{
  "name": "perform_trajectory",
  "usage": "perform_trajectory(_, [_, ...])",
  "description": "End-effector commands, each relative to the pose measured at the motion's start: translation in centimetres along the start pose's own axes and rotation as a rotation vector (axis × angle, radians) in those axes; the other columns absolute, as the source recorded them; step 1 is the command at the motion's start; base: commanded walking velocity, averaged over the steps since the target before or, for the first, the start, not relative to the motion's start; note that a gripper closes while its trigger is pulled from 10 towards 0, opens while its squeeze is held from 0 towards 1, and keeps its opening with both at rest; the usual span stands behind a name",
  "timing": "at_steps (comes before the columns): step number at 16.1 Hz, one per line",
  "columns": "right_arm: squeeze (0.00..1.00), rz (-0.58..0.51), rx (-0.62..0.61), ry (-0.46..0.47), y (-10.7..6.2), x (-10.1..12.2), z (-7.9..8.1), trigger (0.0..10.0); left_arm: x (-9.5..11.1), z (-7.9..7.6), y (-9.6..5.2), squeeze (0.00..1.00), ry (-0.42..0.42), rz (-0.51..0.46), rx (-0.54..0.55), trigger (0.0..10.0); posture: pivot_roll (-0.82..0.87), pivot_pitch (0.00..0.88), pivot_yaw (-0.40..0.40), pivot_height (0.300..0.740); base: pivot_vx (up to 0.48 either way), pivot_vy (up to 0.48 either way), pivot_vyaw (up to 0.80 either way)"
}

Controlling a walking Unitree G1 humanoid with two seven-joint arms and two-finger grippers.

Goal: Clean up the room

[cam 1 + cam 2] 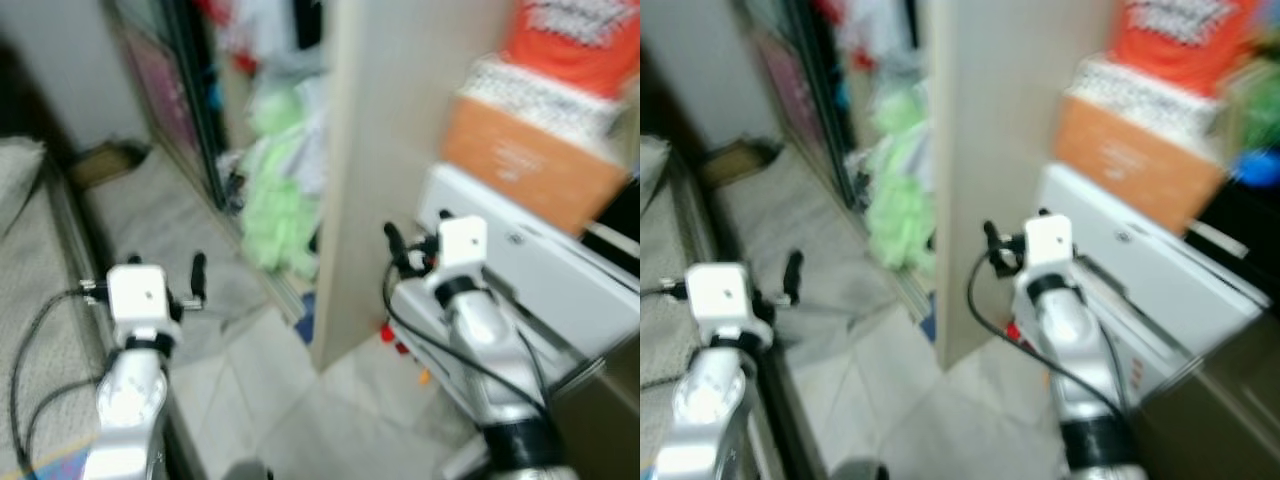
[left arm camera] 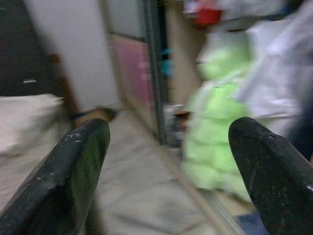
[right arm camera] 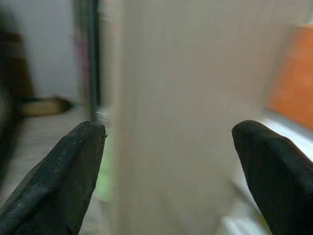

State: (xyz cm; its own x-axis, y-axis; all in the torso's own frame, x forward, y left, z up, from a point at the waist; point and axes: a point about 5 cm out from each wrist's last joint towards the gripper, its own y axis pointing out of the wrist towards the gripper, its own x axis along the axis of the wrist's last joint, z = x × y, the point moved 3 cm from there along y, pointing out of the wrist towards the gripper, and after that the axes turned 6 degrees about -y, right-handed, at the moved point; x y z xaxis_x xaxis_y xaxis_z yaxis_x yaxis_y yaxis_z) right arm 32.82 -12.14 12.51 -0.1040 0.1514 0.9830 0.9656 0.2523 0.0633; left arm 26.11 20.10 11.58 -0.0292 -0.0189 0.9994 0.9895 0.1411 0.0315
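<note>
Green clothes (image 1: 275,215) lie ahead of the spread, empty left gripper (image 2: 166,161); right gripper (image 3: 168,166) likewise spread.

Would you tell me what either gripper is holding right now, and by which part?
Nothing is held: the left gripper and right gripper are both open, with only air between their fingers.

Silver arms, white wrist blocks, black cables

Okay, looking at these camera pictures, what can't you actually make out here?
- Green heap in the closet: motion blur in the eye views; clothes or bags, cannot tell.
- Small red things on the floor: too small and blurred.
- Orange box lettering: smeared.
- Left pincer and right pincer, both open: whatever lies beyond them is blurred in the wrist views.
</note>
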Motion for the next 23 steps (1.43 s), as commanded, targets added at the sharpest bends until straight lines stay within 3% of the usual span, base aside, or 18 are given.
perform_trajectory(1, [0.00, -0.008, -0.015, -0.024, 0.05, 0.26, -0.85, 10.0, 0.49, -0.54, 0.29, 0.00, -0.011, -0.015, -0.016, 10.0, 0.00, 0.000, -0.048, 0.740, 0.000, 0.000, 0.80])
perform_trajectory(3, [0.00, -0.023, -0.024, -0.026, 0.51, 0.70, -1.00, 10.0, 1.10, -0.27, 0.97, 0.00, -0.002, -0.039, -0.012, 10.0, 0.00, 0.000, -0.047, 0.740, 0.000, 0.000, 0.80])
perform_trajectory(14, [0.00, -0.031, -0.018, -0.018, 0.72, 0.63, -0.99, 10.0, 1.30, -0.41, 1.17, 0.00, 0.003, -0.052, -0.013, 10.0, 0.00, 0.000, -0.049, 0.740, 0.000, -0.124, 0.55])
perform_trajectory(18, [0.00, -0.025, -0.022, -0.004, 0.60, 0.45, -1.04, 10.0, 1.28, -0.48, 1.17, 0.00, 0.001, -0.052, -0.017, 10.0, 0.00, 0.000, -0.047, 0.740, 0.000, -0.343, 0.00])
perform_trajectory(23, [0.00, -0.028, -0.003, -0.022, 0.51, 0.42, -0.73, 10.0, 1.23, -0.46, 1.16, 0.00, -0.019, -0.059, -0.002, 10.0, 0.00, 0.000, -0.049, 0.740, 0.000, 0.000, 0.08])
